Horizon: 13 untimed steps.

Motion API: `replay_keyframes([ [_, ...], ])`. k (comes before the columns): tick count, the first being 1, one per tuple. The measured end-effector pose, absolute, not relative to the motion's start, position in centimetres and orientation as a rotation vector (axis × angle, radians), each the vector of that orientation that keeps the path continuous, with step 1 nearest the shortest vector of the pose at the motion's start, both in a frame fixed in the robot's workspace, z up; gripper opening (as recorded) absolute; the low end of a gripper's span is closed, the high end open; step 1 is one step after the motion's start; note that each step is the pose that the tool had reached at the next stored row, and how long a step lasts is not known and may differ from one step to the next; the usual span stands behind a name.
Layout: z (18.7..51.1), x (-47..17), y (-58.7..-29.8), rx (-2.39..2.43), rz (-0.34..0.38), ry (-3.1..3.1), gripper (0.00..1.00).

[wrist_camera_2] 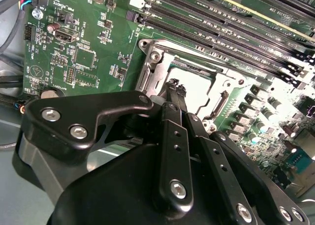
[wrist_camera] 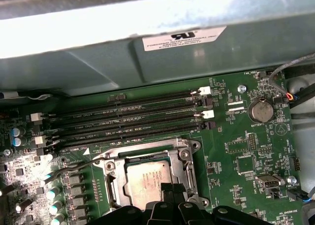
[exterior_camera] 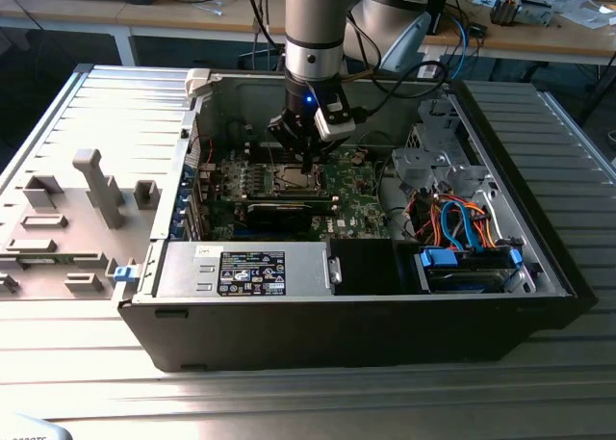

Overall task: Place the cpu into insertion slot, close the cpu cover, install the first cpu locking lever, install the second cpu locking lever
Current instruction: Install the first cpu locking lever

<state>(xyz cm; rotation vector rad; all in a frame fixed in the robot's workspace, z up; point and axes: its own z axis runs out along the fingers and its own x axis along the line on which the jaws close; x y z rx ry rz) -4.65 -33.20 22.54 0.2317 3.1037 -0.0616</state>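
My hand (wrist_camera_2: 172, 94) sits fingers nearly together, tips on the cpu (wrist_camera: 147, 181), which lies seated in the insertion slot (wrist_camera: 184, 156); actual grip undeterminable. I judge the chip light, rigid, fragile: edges only.

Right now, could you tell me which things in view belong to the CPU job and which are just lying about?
Belonging to the job:
- gripper, right over the socket
- cpu, lying in the insertion slot
- cpu cover, framing the chip

Just lying about:
- memory slots
- coin battery
- power-supply box
- blue drive bay
- grey plastic fixtures outside the case
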Motion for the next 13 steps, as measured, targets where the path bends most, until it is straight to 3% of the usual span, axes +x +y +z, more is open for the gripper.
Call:
replay_keyframes([
  [13,22.54,-4.65,-33.2,0.222,-0.062,3.104,0.11],
])
